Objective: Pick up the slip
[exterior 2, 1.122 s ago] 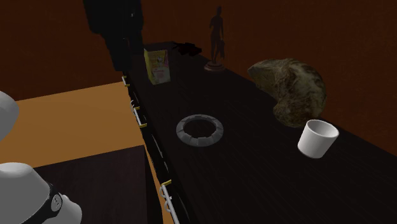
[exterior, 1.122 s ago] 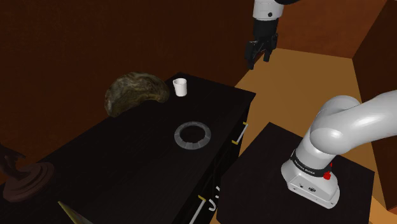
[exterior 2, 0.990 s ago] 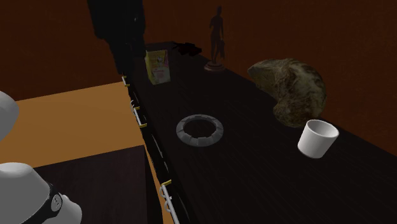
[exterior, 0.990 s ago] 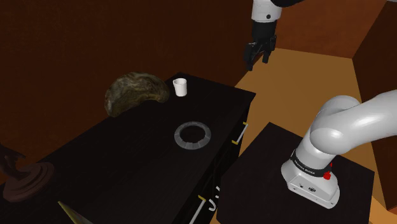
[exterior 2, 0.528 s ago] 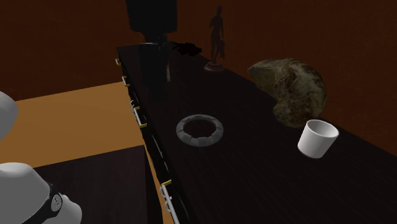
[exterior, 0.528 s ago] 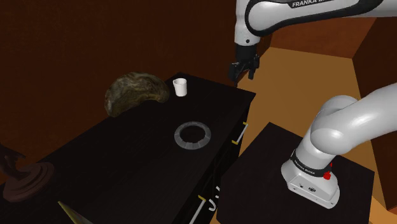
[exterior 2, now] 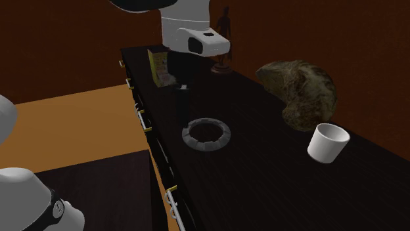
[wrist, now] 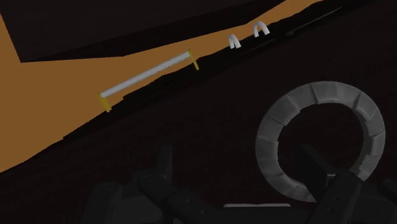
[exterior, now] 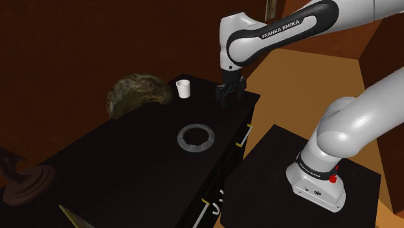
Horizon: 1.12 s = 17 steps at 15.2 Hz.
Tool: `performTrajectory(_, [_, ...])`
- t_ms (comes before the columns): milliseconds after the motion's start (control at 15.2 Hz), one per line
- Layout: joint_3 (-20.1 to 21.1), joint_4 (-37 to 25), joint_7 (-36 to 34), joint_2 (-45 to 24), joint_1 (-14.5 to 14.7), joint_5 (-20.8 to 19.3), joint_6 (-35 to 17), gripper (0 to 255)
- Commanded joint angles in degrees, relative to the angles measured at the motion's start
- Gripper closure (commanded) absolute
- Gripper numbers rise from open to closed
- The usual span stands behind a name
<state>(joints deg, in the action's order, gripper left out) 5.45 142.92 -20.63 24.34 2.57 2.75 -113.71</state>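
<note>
The black gripper [wrist: 236, 159] hung over the dark cabinet top [exterior: 129, 162] with its two fingers [wrist: 165, 167] spread wide apart and clasping nothing. In the wrist view the grey segmented ring [wrist: 267, 143], taken here as the slip, lay flat on the top just beyond the fingertips. One finger stood in front of the ring's opening and the other stood off to the side over bare dark wood. Nothing showed the fingers touching it.

In the shoulder view the gripper [exterior: 228, 92] hung above the cabinet's far corner, and the ring [exterior: 196, 151] lay nearer the camera, close to the front edge. In the second exterior view the gripper [exterior 2: 184, 111] was just above and behind the ring [exterior 2: 205, 147].

A white cup [exterior 2: 327, 142] stood upright and well apart from the ring, its mouth open and its white inner wall showing. A mottled brown-green, rock-like lump [exterior 2: 299, 88] sat just beside the cup. At the far end of the top stood a yellow box [exterior 2: 158, 65], partly behind the arm; what it held could not be told. A dark figurine [exterior 2: 225, 39] stood near it. Pale bar handles [wrist: 146, 75] ran along the cabinet's front above the orange floor [exterior: 304, 97].
</note>
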Motion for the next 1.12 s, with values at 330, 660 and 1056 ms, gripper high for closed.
performTrajectory(330, [2.37, -0.81, -4.23, -13.85, 0.97, 1.69, -11.82, 0])
performTrajectory(660, [3.69, -4.06, -7.37, -25.04, 1.82, 2.05, -18.92, 0])
performTrajectory(1056, [3.89, -4.86, -8.39, -31.03, 2.21, 1.68, -23.85, 0])
